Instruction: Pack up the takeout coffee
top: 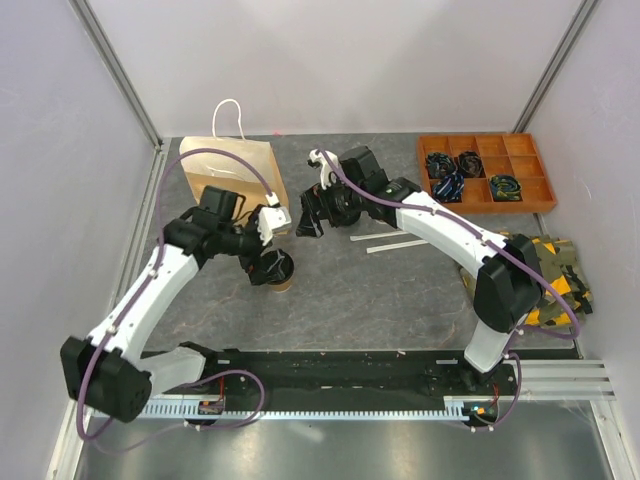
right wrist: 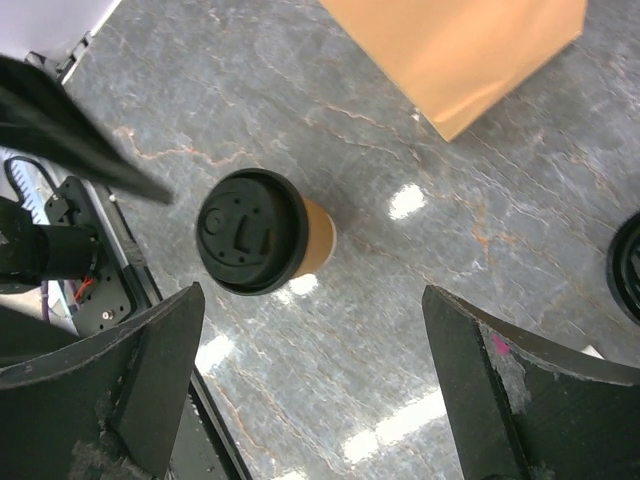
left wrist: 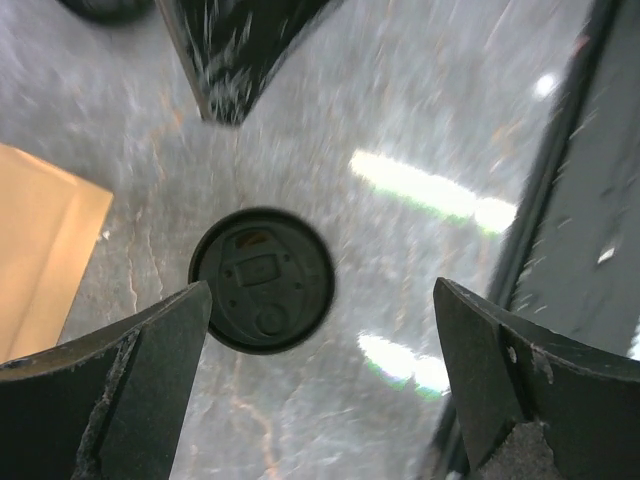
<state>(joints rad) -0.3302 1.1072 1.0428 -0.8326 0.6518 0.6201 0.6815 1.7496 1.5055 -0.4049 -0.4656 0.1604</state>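
**Inspector:** Item one, the cup (right wrist: 318, 235). Position?

**Assessor:** It stands upright on the tabletop (top: 380, 300). The wall is tan paper and a black lid (right wrist: 250, 245) is seated on top. It sits directly beneath the left tool (left wrist: 322, 290). From that wrist only the lid's face shows, below the fingers and closer to the one at the picture's left.

**Inspector:** Contact?

**Assessor:** None seen. The left tool is spread wide and holds nothing. It hangs over the lid.

**Inspector:** And the right tool (right wrist: 312, 295)?

**Assessor:** Likewise spread wide, with nothing in it. The cup lies below it, off toward the finger at the picture's left rather than between the tips. From overhead, this tool sits just beyond the left tool. The two are close but apart.

**Inspector:** Surroundings?

**Assessor:** A tan paper bag (top: 235, 170) with a white handle stands beyond the left tool, near the cup but not touching it. A dark round edge (right wrist: 625, 265) is cut off at the border of the right wrist view, and I cannot tell what it is. A white strip (top: 395, 245) lies on the tabletop beside the right arm. Well off to that arm's right, an orange tray (top: 485, 172) of compartments holds small dark items. A yellow and black heap (top: 555, 270) lies by the wall.
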